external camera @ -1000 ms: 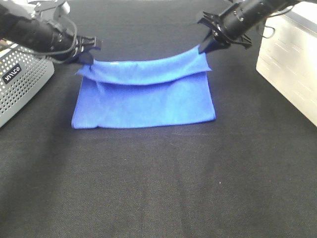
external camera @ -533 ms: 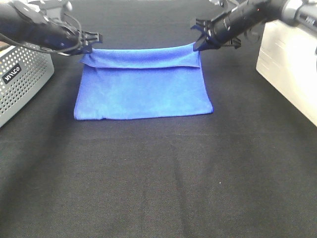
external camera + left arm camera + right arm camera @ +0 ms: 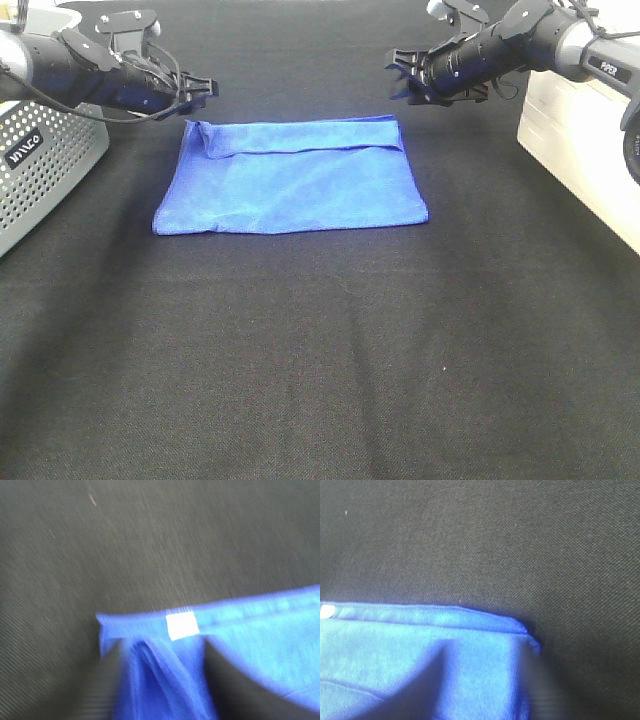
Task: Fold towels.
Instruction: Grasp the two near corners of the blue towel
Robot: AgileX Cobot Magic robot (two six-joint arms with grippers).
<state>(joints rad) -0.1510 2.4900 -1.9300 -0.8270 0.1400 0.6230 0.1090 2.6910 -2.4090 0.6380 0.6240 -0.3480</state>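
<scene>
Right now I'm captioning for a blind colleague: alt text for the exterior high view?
A blue towel lies folded on a black table, a narrow flap along its far edge. The left gripper and right gripper hover open near its far corners.

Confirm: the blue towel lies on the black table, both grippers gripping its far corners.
Not gripping: in the exterior high view the left gripper and right gripper hang clear of the towel, near its far corners; it lies on the black table.

Had open passage over the black fabric tabletop [image 3: 320, 360] in front of the flat royal-blue fuzzy towel [image 3: 290, 190]. Was hemmed left by a grey perforated plastic basket [image 3: 45, 165], right by a white box [image 3: 585, 130].
</scene>
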